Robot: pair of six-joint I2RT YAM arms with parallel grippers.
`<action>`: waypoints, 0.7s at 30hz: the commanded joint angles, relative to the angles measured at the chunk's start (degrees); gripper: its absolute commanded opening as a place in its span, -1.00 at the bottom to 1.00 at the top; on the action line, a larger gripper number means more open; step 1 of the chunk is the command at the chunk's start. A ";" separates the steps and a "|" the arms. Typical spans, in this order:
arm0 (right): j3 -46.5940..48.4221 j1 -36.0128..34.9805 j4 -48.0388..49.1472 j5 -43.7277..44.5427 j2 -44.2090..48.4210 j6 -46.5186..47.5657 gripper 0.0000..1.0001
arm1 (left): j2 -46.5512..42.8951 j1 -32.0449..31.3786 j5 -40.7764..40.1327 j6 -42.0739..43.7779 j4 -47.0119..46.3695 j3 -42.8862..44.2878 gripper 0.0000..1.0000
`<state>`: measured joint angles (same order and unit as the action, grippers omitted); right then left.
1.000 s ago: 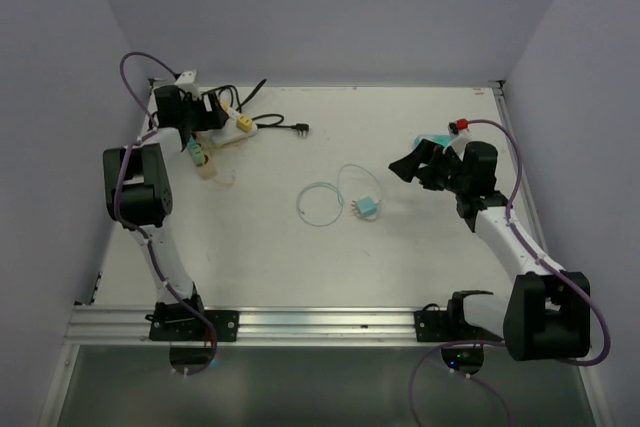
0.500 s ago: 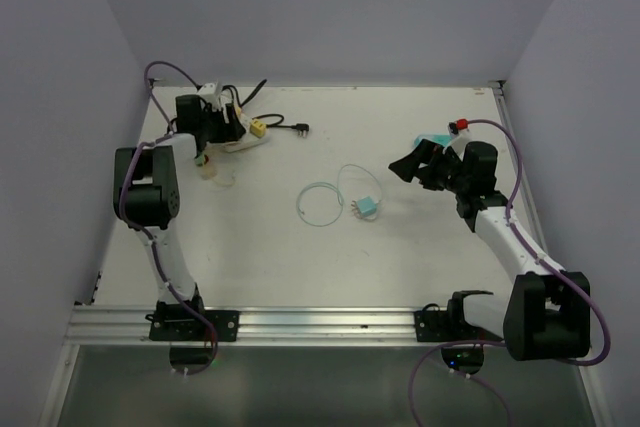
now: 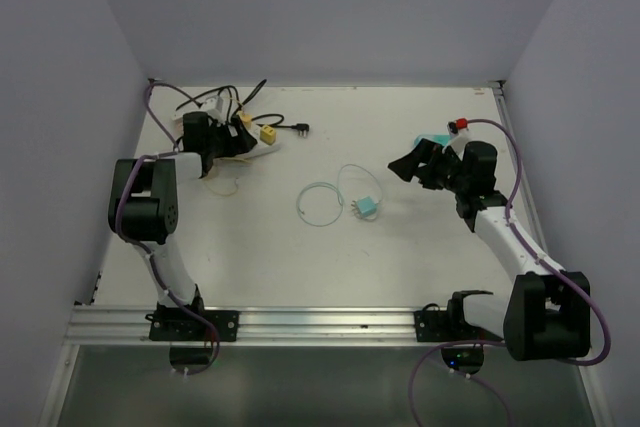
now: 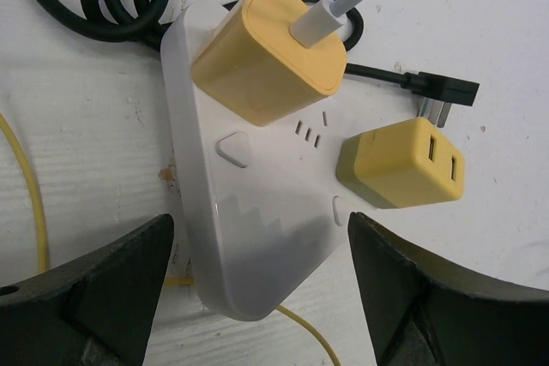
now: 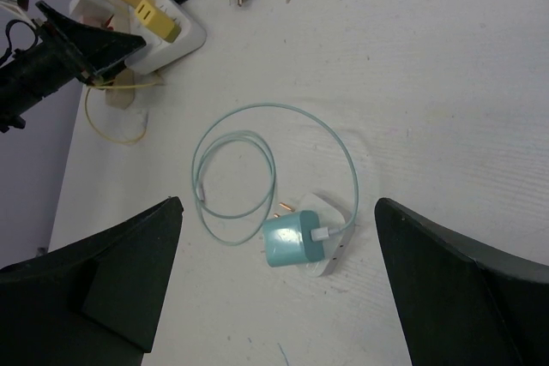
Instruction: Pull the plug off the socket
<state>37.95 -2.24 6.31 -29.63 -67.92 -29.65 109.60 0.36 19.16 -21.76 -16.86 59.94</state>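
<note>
Flanking the socket (image 4: 266, 255) end closely on both edges, left hand (image 4: 260, 219) spreads wide.

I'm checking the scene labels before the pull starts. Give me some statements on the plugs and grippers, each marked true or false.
1. Two yellow adapters sit in the white power strip. True.
2. The left gripper is shut on a yellow adapter. False: it is open, with one finger on either side of the strip's near end.
3. The teal charger lies mid-table, apart from the power strip. True.
4. The right gripper holds the teal cable. False: it is open above the table, holding nothing.
5. Both yellow adapters carry a cable. False: only the larger one does. The ports on the smaller adapter are empty.
</note>
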 commanded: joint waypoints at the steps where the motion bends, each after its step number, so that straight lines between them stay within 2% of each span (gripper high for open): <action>1: -0.16 -0.22 3.45 -1.22 0.16 -0.23 0.96 | -1.68 0.43 -0.44 -4.25 -5.37 -0.44 0.73; 7: -0.16 -0.22 3.71 -1.31 -0.11 -0.23 0.96 | 0.96 1.75 0.70 -6.45 -7.39 1.40 0.71; 21: -0.25 -0.22 4.33 -1.66 -1.07 -0.50 0.96 | 8.34 2.45 9.84 -4.43 -6.69 7.20 0.43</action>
<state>37.89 -2.24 8.03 -29.80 -68.34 -29.95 117.08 2.61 25.65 -26.48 -21.41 64.64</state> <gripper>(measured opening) 0.982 0.725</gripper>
